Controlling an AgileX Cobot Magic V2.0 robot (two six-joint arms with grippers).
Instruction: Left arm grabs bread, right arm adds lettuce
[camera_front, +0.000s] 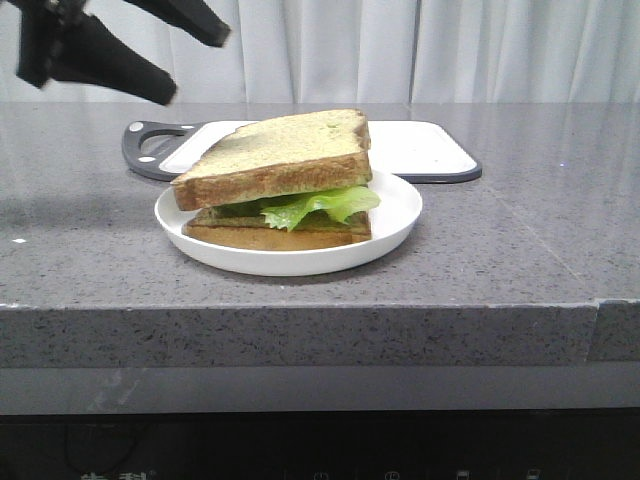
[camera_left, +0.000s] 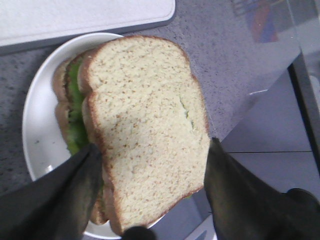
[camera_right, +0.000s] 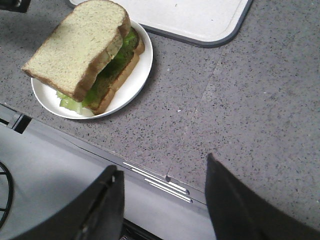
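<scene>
The bread (camera_front: 280, 150), a thick toast slice with brown crust, lies tilted on top of the lettuce (camera_front: 320, 205), which rests on a thinner slice (camera_front: 280, 233) on a white plate (camera_front: 400, 210). My left gripper (camera_front: 195, 65) is open and empty, raised above and to the left of the plate. In the left wrist view its fingers (camera_left: 75, 185) frame the bread (camera_left: 150, 125) from above without touching it; lettuce (camera_left: 75, 100) shows at the edge. My right gripper (camera_right: 162, 167) is open and empty over the table's front edge, apart from the bread (camera_right: 75, 45) and lettuce (camera_right: 127, 40).
A white cutting board with a dark rim (camera_front: 420, 145) lies just behind the plate; it also shows in the right wrist view (camera_right: 190, 15). The grey speckled counter (camera_front: 520, 230) ends at a front edge (camera_right: 155, 180) under my right gripper.
</scene>
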